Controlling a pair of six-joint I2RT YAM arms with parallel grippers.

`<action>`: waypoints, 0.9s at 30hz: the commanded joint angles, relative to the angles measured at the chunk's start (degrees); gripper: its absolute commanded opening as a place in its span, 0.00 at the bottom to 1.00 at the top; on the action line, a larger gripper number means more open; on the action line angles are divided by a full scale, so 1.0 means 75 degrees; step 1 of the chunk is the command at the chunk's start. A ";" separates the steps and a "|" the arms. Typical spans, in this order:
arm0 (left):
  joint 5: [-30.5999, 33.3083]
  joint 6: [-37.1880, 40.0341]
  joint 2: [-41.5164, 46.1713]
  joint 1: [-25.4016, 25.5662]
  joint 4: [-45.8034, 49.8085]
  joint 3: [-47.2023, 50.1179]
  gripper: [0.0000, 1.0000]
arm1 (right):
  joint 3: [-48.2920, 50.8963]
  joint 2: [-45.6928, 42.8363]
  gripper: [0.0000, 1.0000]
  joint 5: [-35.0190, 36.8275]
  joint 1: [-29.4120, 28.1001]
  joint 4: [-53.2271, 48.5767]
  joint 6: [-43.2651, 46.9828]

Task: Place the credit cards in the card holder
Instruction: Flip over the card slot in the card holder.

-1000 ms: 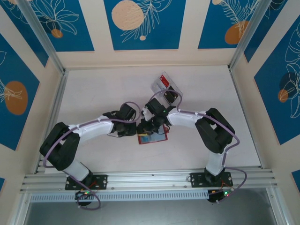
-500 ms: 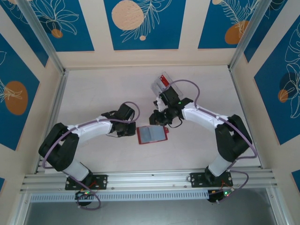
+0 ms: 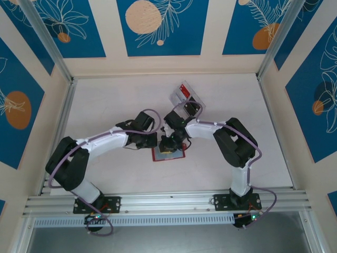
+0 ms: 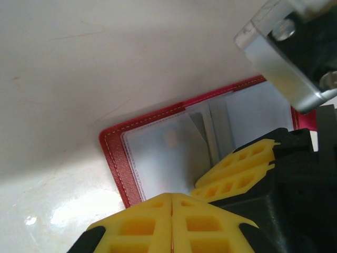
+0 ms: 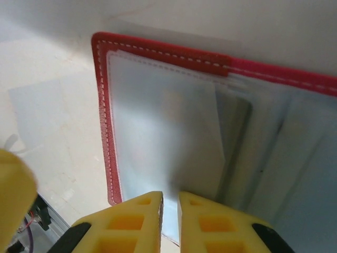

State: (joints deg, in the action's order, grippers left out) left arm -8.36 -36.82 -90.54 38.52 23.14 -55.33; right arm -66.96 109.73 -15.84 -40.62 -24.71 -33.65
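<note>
The holder [image 3: 169, 154] lies open on the table [image 3: 105, 105], grey pockets [image 5: 158, 132] up. The left gripper [image 4: 172, 197], fingers pressed together, hangs over its edge. The right gripper [image 5: 169, 196] hangs over a pocket with a narrow gap between its fingers; whether it pinches anything cannot be told.

Left claw [image 4: 172, 197] pinched closed, right claw [image 5: 170, 199] slightly open

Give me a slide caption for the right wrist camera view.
Right gripper at the open red card holder, jaws nearly together over a pale pocket.
</note>
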 commanded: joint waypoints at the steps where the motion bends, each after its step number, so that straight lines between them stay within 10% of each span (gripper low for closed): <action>1: -0.0237 0.0281 -0.0243 0.0132 0.0057 -0.0288 0.07 | 0.0127 -0.0671 0.19 -0.0243 0.0317 -0.0005 -0.0057; 14: 0.0387 0.0444 -0.0877 0.0438 0.0109 -0.0146 0.05 | -0.1124 -0.1554 0.40 0.1907 0.1930 -0.1791 0.1065; 27: 0.0377 0.0302 -0.0947 0.0465 -0.0270 0.0509 0.05 | -0.4783 0.0917 0.52 0.3739 0.2082 -0.2274 0.2130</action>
State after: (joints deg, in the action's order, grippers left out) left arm -6.81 -34.37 -96.82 41.56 20.58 -53.80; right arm -98.89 113.36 7.79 -24.69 -39.35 -21.21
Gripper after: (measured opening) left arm 0.050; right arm 0.519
